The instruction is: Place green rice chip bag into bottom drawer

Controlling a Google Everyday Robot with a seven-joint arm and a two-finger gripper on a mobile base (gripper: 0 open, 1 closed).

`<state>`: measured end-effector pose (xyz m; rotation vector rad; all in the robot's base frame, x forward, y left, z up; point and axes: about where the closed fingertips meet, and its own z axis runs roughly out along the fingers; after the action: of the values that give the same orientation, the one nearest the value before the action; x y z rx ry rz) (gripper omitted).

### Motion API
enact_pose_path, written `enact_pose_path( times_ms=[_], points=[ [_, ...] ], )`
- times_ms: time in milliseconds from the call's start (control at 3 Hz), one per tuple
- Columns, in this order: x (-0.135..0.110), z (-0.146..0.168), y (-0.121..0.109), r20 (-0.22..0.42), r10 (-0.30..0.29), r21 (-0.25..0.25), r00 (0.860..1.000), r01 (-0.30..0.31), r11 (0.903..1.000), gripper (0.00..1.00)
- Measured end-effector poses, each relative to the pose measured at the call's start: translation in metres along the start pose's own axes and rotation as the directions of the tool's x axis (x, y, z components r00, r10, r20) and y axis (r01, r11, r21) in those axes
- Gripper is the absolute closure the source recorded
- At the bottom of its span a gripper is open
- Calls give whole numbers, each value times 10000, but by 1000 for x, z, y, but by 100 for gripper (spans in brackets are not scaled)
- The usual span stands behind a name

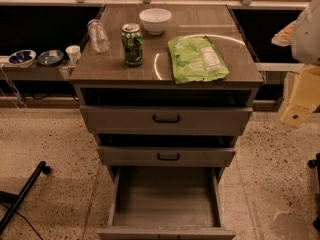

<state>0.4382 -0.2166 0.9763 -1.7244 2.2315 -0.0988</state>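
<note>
The green rice chip bag (197, 59) lies flat on the right side of the cabinet top (110, 66), white label panel facing up. The bottom drawer (165, 199) is pulled far out toward me and its plain box interior holds nothing. My gripper (296, 115) hangs at the right edge of the view, right of the cabinet and higher than its top, apart from the bag and holding nothing that I can see.
A green patterned soda can (132, 44), a white bowl (155, 20) and a clear plastic bottle (98, 35) stand on the cabinet top left of the bag. The two upper drawers (166, 119) are slightly pulled out. A low shelf with bowls (35, 58) is at left. A black leg (22, 194) lies on the floor.
</note>
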Motion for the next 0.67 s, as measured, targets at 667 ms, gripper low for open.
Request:
enact_pose_path(
  times_ms=[667],
  points=[
    [-4, 4, -9, 109, 228, -105, 9997, -227, 9997, 0]
  ],
)
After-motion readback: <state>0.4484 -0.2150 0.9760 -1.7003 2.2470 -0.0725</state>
